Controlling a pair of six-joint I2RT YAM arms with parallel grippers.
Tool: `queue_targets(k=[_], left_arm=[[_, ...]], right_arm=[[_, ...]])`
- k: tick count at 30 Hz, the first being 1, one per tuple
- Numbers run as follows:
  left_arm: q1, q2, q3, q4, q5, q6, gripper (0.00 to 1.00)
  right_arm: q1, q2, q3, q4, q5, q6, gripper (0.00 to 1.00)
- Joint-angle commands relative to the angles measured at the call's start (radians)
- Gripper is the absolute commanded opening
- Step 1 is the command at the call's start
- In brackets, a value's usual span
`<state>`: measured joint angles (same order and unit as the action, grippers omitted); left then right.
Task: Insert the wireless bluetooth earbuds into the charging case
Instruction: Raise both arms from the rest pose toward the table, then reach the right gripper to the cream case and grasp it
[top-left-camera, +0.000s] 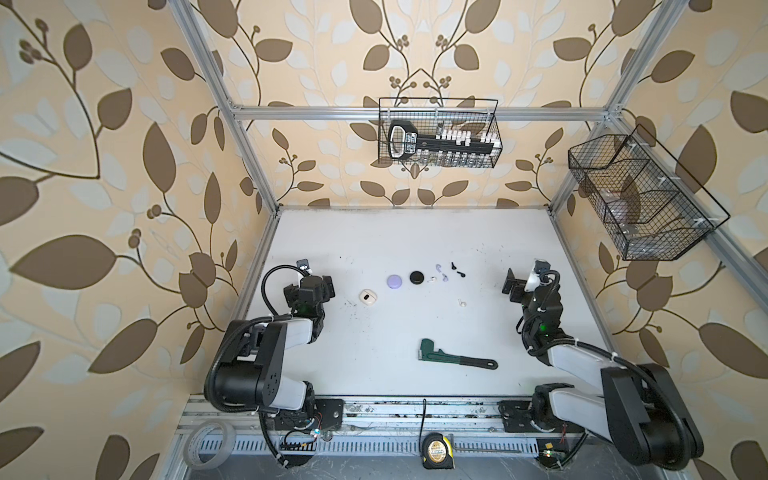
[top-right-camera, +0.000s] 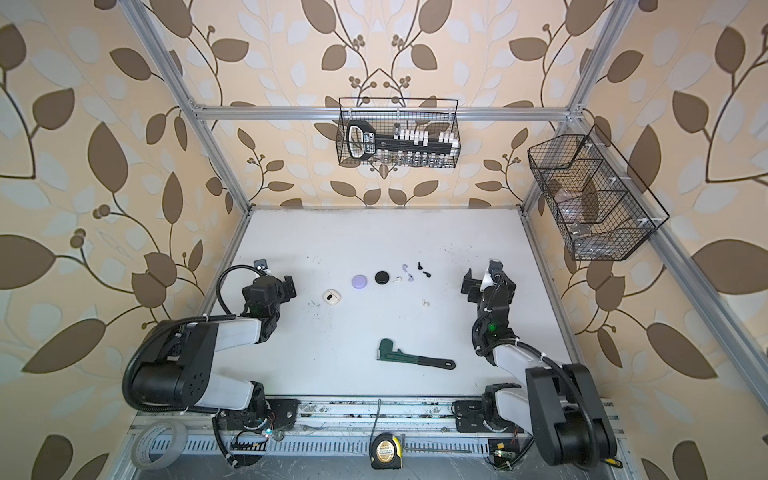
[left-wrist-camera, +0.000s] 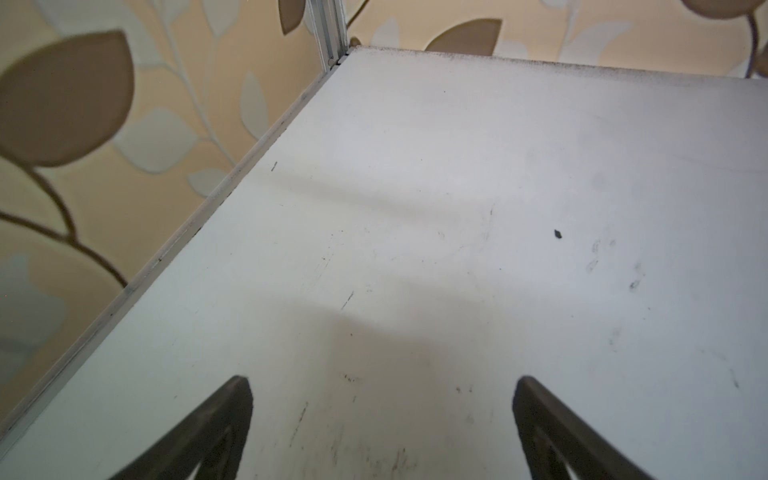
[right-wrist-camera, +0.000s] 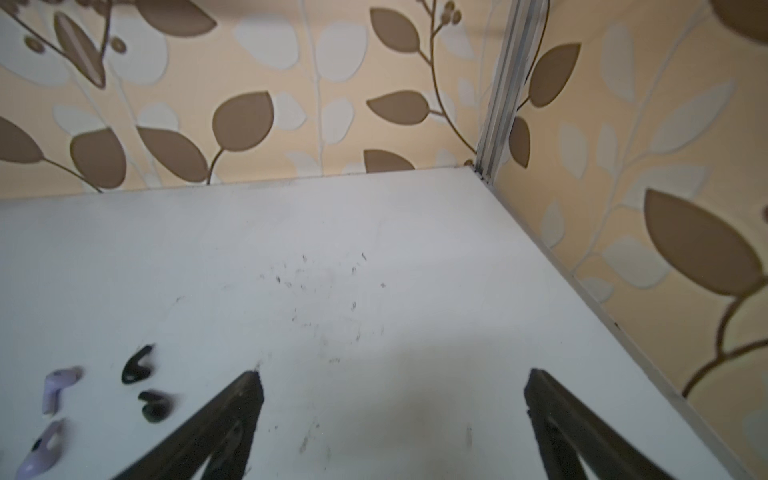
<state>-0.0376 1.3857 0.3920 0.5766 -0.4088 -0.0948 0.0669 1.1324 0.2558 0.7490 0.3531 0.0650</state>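
The left gripper (left-wrist-camera: 382, 384) and right gripper (right-wrist-camera: 395, 374) both stand wide open and empty. The right should pinch a black earbud (right-wrist-camera: 136, 365), lower left in its wrist view, across the stem. The black case (top-left-camera: 416, 277) looks closed.

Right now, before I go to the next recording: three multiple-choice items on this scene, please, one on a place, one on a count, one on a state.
1. Where on the table does the green pipe wrench lie?
A) at the far edge
B) in the near half, toward the robot
C) in the far left corner

2. How many charging cases are on the table?
A) two
B) three
C) five

3. The right end effector is:
A) shut on a case
B) open and empty
C) shut on the wrench

Key:
1 B: both top views show it nearer the robot than the cases.
2 B: white case, lavender case, black case.
3 B: the right wrist view shows its jaws wide apart, with nothing between.
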Motion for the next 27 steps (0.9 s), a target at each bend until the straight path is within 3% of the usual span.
queue_targets(k=[1, 4, 8, 12, 14, 16, 18, 19, 21, 23, 25, 27], left_arm=[[0.008, -0.106, 0.109, -0.196, -0.036, -0.049, 0.99], [0.008, -0.186, 0.141, -0.298, -0.001, -0.116, 0.99], [0.008, -0.306, 0.245, -0.530, 0.064, -0.260, 0.99], [0.008, -0.419, 0.387, -0.839, 0.191, -0.481, 0.99], [0.008, -0.459, 0.403, -0.938, 0.217, -0.588, 0.99], [0.010, -0.505, 0.341, -0.949, 0.262, -0.753, 0.99], [0.019, -0.530, 0.272, -0.859, 0.415, -0.845, 0.99], [0.022, -0.528, 0.243, -0.773, 0.522, -0.855, 0.99], [0.023, -0.501, 0.252, -0.723, 0.629, -0.853, 0.99], [0.024, -0.485, 0.296, -0.818, 0.616, -0.820, 0.99], [0.024, -0.507, 0.310, -0.924, 0.495, -0.786, 0.99], [0.025, -0.559, 0.245, -0.922, 0.406, -0.801, 0.99]], right_arm=[[-0.003, -0.103, 0.041, -0.186, 0.037, 0.051, 1.00], [-0.003, -0.203, 0.081, -0.328, 0.029, 0.176, 1.00], [-0.005, -0.283, 0.110, -0.438, -0.046, 0.230, 1.00], [-0.020, -0.330, 0.143, -0.486, -0.298, 0.234, 1.00], [-0.009, -0.347, 0.194, -0.558, -0.310, 0.304, 1.00], [0.019, -0.360, 0.222, -0.588, -0.341, 0.336, 1.00], [0.062, -0.375, 0.235, -0.585, -0.387, 0.337, 1.00], [0.094, -0.384, 0.241, -0.586, -0.400, 0.329, 1.00], [0.162, -0.403, 0.242, -0.587, -0.428, 0.304, 1.00], [0.261, -0.418, 0.216, -0.548, -0.440, 0.271, 1.00], [0.395, -0.409, 0.168, -0.467, -0.407, 0.210, 1.00], [0.528, -0.361, 0.151, -0.431, -0.317, 0.152, 1.00]])
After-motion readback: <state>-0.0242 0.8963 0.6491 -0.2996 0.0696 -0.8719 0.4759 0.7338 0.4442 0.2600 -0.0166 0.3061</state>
